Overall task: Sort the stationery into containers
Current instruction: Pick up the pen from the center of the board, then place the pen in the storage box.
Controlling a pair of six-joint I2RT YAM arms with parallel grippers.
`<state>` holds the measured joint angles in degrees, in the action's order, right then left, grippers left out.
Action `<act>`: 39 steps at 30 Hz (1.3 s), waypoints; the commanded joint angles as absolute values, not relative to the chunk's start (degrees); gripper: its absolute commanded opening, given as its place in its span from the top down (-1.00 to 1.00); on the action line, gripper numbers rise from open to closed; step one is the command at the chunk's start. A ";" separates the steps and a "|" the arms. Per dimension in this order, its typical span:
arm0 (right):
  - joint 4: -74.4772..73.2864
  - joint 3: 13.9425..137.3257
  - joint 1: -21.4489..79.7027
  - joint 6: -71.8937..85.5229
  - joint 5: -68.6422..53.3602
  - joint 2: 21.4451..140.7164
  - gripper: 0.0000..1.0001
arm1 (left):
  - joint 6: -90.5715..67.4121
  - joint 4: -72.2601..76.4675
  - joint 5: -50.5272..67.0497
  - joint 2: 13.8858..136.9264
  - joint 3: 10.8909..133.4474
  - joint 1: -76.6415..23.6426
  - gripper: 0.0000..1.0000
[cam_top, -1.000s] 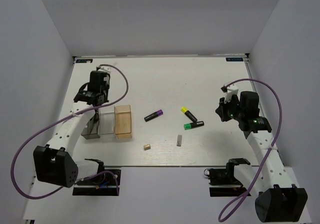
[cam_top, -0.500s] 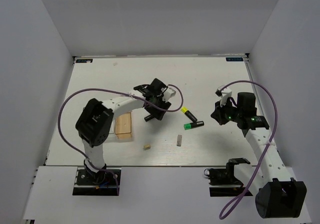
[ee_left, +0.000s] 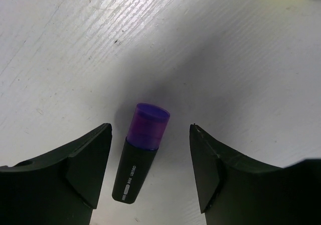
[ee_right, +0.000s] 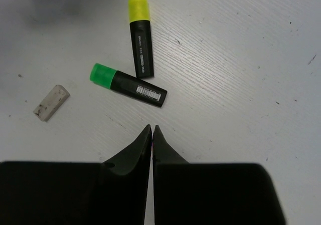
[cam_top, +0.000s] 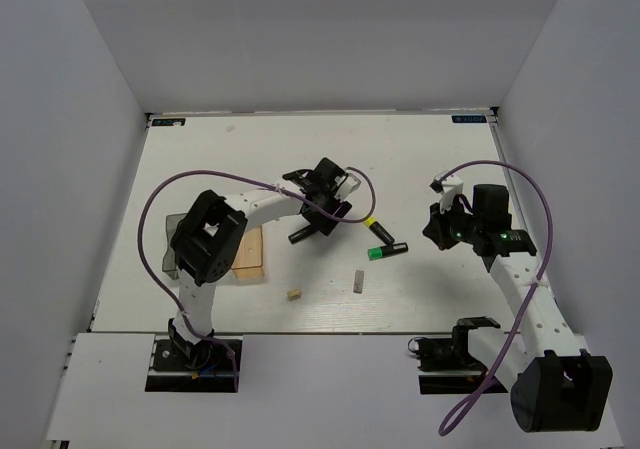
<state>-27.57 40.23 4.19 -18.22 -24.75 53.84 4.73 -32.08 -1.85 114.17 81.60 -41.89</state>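
Overhead view of a white table [cam_top: 250, 159] with two robot arms mounted at its near edge. The left arm reaches across to the middle of the table. The left gripper [ee_left: 149, 129] is released, its two black fingers [ee_left: 85, 160] spread wide on either side of a short black marker with a purple cap [ee_left: 143, 145]. This marker lies flat on the table between the fingers and touches neither of them. From above, its black end pokes out from under the gripper towards the near left.

On the right side of the table the right gripper [ee_right: 151, 131] is clenched, its fingers pressed together with nothing between them, above bare table. Just beyond its tips lie a short black marker with a green cap [ee_right: 128, 84] and a short black marker with a yellow cap [ee_right: 140, 39]. Their black ends are close together; whether they touch cannot be told. A small grey bar [ee_right: 50, 102] lies near the green cap.

A tiny tan block [cam_top: 293, 294] sits nearer the front edge, left of the bar and apart from it. At the left stands a light tan wooden open-top box [cam_top: 252, 254], partly covered by the left arm. A smoky dark transparent box [cam_top: 167, 249] shows further left. The markers, bar and block all lie on the table, outside these boxes
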 commanded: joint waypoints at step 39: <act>-27.07 40.08 4.48 -17.58 -27.15 55.02 0.40 | -5.45 -33.93 -20.56 64.78 51.62 -22.24 1.00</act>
<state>-27.16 40.23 4.19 -17.17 -25.21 54.94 -4.36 -32.40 -16.47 67.40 56.21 -25.30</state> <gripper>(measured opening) 0.260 0.394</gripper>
